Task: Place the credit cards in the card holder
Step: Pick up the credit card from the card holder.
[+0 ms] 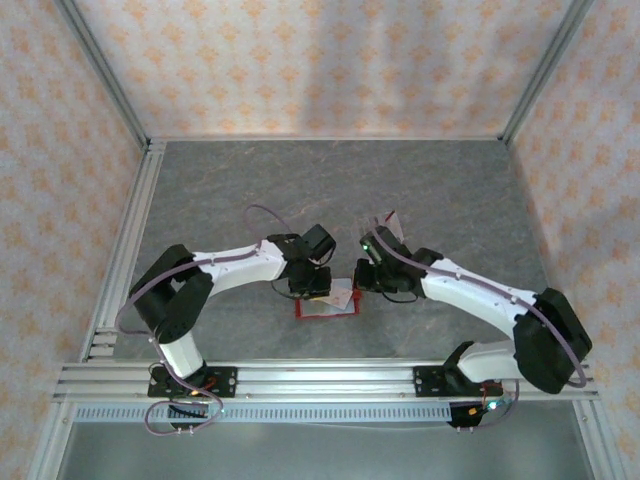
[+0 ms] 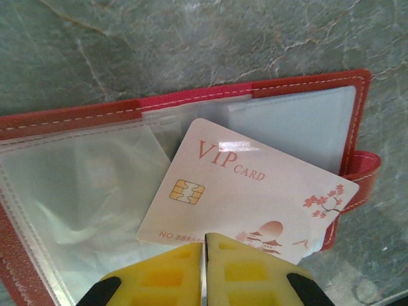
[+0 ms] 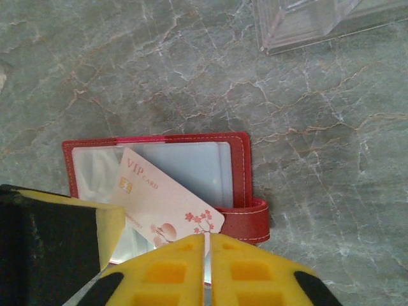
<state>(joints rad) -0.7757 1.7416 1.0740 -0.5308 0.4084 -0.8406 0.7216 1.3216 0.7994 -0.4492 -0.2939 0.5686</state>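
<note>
Card holder (image 3: 239, 169) open on grey marbled tbl (image 1: 330, 190), orange-patterned walls (image 1: 330, 60).

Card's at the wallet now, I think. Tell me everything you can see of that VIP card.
The VIP card is a thin, glossy, pale pink-white plastic rectangle with rounded corners: red "VIP CARD" lettering, a gold chip, a partly hidden number, red blossom artwork. It lies face up and skewed over the open red wallet's clear sleeves, not visibly in a pocket. Its near edge sits between the left gripper's slightly open yellow fingertips, not clearly pinched.

Overhead view, two close downward wrist views, shared card holder (image 2: 83, 185)
</note>
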